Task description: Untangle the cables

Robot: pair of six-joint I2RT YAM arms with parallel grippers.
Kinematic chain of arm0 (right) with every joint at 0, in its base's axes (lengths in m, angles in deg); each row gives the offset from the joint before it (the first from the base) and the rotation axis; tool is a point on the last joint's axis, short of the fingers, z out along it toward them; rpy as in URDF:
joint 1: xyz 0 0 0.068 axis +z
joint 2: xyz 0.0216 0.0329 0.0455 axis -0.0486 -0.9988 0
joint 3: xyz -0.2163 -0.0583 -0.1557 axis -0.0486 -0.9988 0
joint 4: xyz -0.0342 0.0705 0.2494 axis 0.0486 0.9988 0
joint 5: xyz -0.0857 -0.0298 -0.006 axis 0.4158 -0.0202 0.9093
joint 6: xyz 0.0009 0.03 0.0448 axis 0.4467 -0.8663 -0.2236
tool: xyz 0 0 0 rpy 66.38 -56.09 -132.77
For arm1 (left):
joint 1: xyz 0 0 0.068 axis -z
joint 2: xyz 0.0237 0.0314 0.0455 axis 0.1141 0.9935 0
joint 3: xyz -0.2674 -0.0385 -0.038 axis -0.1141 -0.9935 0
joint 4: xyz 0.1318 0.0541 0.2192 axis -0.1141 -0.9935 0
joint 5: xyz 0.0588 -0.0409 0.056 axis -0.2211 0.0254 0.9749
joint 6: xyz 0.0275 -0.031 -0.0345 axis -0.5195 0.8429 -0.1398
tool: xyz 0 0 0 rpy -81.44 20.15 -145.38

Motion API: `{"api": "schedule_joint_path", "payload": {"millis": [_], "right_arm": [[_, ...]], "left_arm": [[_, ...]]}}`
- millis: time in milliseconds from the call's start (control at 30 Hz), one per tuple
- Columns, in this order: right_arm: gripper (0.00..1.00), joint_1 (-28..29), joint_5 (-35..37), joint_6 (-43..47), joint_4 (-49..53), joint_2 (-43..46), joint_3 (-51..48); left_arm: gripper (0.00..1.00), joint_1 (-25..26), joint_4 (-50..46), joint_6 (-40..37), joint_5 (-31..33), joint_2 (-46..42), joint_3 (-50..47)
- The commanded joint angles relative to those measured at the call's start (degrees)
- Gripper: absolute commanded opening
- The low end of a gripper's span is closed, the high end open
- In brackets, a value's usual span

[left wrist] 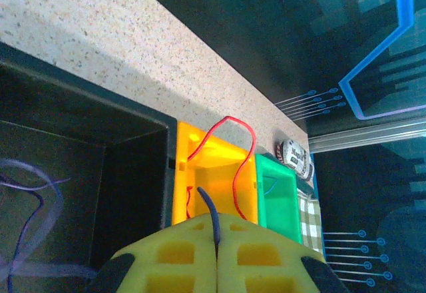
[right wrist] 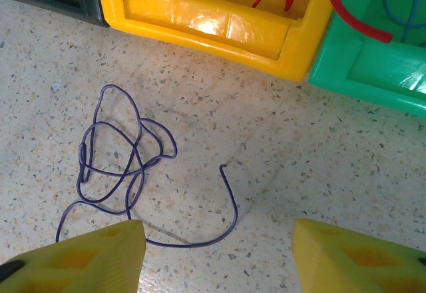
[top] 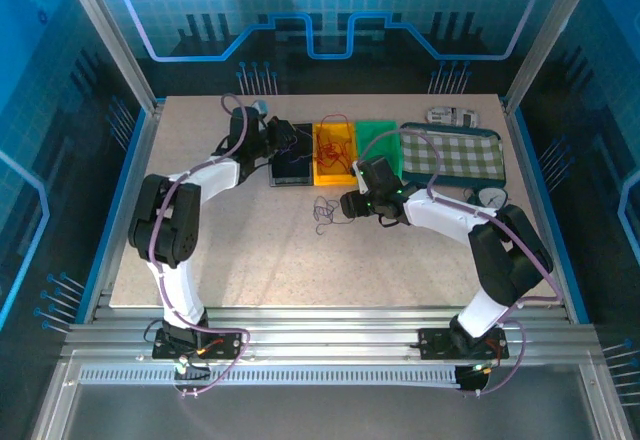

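My left gripper (left wrist: pixel 216 241) is shut on a dark blue cable (left wrist: pixel 210 212), whose end pokes up between the yellow pads. It hangs above the black bin (left wrist: pixel 100 173), beside the yellow bin (left wrist: pixel 181 173). Red cables (left wrist: pixel 237 166) loop over the yellow bin's rim. A loose, knotted blue-purple cable (right wrist: pixel 120 153) lies on the table in front of the bins. My right gripper (right wrist: pixel 219 253) stands open just above it, with the cable's free end curving between the fingers. From the top view, this gripper (top: pixel 350 203) sits right of the cable (top: pixel 325 210).
Black (top: pixel 293 167), yellow (top: pixel 335 155) and green (top: pixel 378 140) bins stand in a row at the back. A blue cable lies in the green bin (right wrist: pixel 373 66). A checked tray (top: pixel 450 155) lies to the right.
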Motion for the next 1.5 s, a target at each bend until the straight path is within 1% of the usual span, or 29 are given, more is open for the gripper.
{"api": "schedule_joint_path", "payload": {"millis": [0, 67, 100, 200, 367, 400, 500, 567, 600, 733, 800, 900, 967, 1067, 1133, 1233, 1367, 1467], "right_arm": [[0.6, -0.08, -0.43, -0.58, 0.79, -0.31, 0.69], [0.6, 0.09, -0.55, -0.23, 0.73, -0.47, 0.89], [0.6, 0.26, -0.43, -0.09, 1.09, -0.65, 1.1], [0.6, 0.48, -0.33, 0.02, 1.23, -0.81, 1.29], [0.61, 0.83, -0.42, 0.28, 0.97, -0.78, 1.2], [0.61, 0.84, -0.43, 0.37, 0.97, -0.92, 1.23], [0.61, 1.01, -0.57, 0.63, 0.97, -1.33, 1.62], [0.61, 1.17, -0.86, 0.96, 0.72, -1.71, 2.04], [0.61, 1.34, -0.95, 1.01, 0.71, -1.97, 2.3], [0.61, 2.08, -2.2, 2.19, 0.88, -2.9, 3.76], [0.61, 2.66, -4.14, 3.67, 1.26, -3.44, 4.67], [0.62, 3.39, -8.56, 6.42, 2.17, -4.98, 6.32], [0.64, 3.8, -11.39, 8.28, 5.14, -7.4, 9.01], [0.66, 4.19, -13.12, 9.3, 8.11, -10.93, 12.46], [0.67, 4.25, -12.66, 9.58, 10.83, -13.75, 15.23], [0.69, 4.09, -9.15, 8.76, 14.6, -17.67, 19.18], [0.69, 4.56, -8.79, 9.16, 15.83, -20.98, 22.44], [0.67, 5.83, -8.01, 10.44, 18.31, -24.3, 25.32]], "left_arm": [[0.0, 0.03, 2.57, 0.79, -0.58, -0.05, 2.77], [0.02, -0.06, 2.25, 0.72, 0.55, -0.43, 2.18], [0.07, -0.06, 2.0, 0.78, 2.04, -0.85, 1.62], [0.16, -0.06, -0.11, 1.74, 7.69, -2.33, 0.22], [0.15, 0.11, -6.5, 0.23, 15.03, -4.56, 0.84], [0.17, 0.33, -8.29, -0.45, 16.2, -4.83, 1.5], [0.38, 1.7, -17.35, -4.33, 18.63, -4.59, 6.64], [0.52, 2.99, -21.53, -7.71, 20.17, -4.08, 10.01], [0.56, 3.79, -24.01, -9.01, 21.85, -3.92, 11.58], [0.63, 5.38, -32.71, -10.9, 27.01, -2.71, 17.1], [0.66, 5.32, -35.0, -10.08, 28.85, -3.21, 17.59], [0.68, 4.21, -33.95, -7.79, 29.48, -6.12, 13.88], [0.68, 2.06, -33.81, -3.21, 29.27, -8.87, 9.53], [0.68, -1.83, -33.59, 2.55, 29.06, -12.62, 1.83], [0.68, -3.52, -34.49, 4.12, 30.17, -14.58, -2.35], [0.68, -5.29, -35.35, 5.68, 30.76, -16.91, -8.01], [0.68, -5.51, -35.26, 7.52, 31.46, -19.06, -13.05], [0.68, -5.51, -34.91, 9.12, 30.78, -19.21, -14.46]]}}
